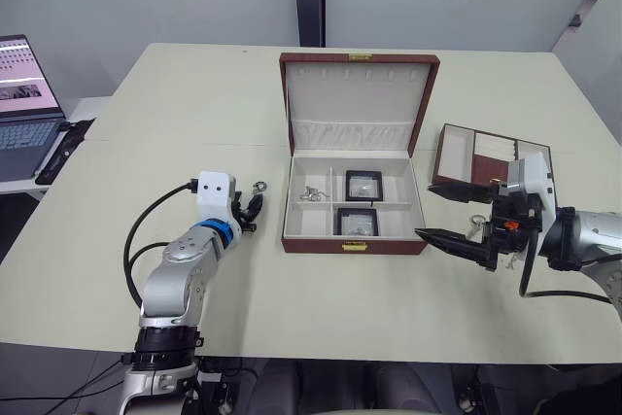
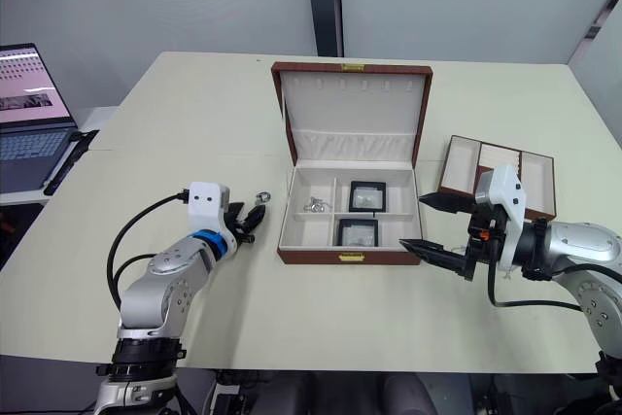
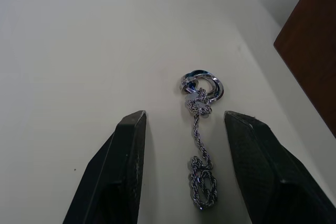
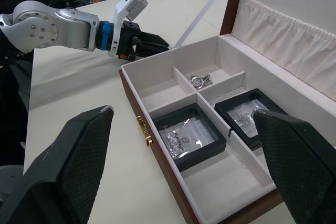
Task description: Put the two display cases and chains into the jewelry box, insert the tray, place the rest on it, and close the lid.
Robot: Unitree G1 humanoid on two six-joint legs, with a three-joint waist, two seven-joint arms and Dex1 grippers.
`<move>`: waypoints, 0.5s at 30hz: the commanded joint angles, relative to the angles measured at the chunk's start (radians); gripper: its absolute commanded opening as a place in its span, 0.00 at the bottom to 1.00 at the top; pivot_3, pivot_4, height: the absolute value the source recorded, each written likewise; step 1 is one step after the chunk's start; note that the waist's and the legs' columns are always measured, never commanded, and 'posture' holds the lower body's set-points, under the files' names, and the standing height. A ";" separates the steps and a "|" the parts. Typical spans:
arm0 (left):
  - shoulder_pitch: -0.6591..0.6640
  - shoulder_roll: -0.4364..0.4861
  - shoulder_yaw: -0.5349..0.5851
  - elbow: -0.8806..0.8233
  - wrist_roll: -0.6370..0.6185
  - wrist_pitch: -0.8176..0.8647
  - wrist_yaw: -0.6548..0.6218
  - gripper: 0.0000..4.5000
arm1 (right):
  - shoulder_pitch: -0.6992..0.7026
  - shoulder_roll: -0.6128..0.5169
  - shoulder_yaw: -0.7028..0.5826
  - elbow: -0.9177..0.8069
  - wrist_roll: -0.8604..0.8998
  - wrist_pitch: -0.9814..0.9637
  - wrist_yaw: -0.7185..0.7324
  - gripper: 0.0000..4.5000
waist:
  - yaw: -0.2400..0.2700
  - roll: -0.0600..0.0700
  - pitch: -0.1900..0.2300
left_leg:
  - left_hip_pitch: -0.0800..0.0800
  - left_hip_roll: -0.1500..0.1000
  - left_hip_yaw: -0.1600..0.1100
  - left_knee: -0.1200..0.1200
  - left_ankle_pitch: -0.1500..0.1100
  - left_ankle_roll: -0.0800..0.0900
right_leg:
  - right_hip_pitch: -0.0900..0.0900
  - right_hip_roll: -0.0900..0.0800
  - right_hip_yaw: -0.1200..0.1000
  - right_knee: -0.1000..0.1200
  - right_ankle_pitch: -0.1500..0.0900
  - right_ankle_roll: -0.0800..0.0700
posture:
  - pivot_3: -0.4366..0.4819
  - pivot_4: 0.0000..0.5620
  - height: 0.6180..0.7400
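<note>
Two black-framed display cases and silvery chains already in open reddish-brown jewelry box. Shallow brown tray not inserted. Ring-and-chain piece on table between left gripper's spread fingers; right gripper wide open, empty. Lid up.

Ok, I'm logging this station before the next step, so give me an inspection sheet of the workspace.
Surface: cream table.
Job's things: box open, lid upright; two cases and a chain inside; tray on the table at the robot's right of the box; ring with chain on the table left of the box.
Clutter: nothing seen.
Grippers: left gripper open, straddling the ring's chain; right gripper open, empty, beside the box.
Cables: black cable looping off the left arm.
Surroundings: laptop on a side table.
</note>
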 commanded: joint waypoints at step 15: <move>-0.015 -0.020 -0.024 -0.022 0.011 0.041 0.011 0.11 | -0.001 0.000 -0.020 -0.046 0.023 -0.001 -0.008 1.00 | 0.011 0.000 0.000 | 0.000 0.000 0.000 0.000 0.000 0.000 | 0.000 0.000 0.000 0.000 0.000 0.000 | 0.48 0.27 1.00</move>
